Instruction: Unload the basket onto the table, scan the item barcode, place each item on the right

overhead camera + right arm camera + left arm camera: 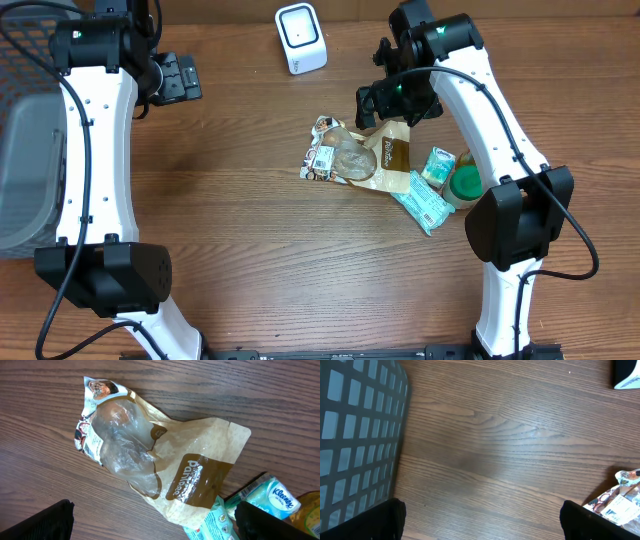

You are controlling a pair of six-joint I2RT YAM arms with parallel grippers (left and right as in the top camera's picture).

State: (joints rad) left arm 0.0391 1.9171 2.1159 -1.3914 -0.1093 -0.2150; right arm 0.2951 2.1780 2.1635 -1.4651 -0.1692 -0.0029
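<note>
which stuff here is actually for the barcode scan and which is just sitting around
Likely for the job:
- white scanner
- brown pouch, nearest the open right gripper
- label on the brown pouch

Probably just lying about:
- grey basket
- Kleenex pack
- green-lidded container
- teal packet

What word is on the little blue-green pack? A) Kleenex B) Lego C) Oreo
A: the pack beside the brown bag has Kleenex printed on it, readable in the right wrist view.
</note>
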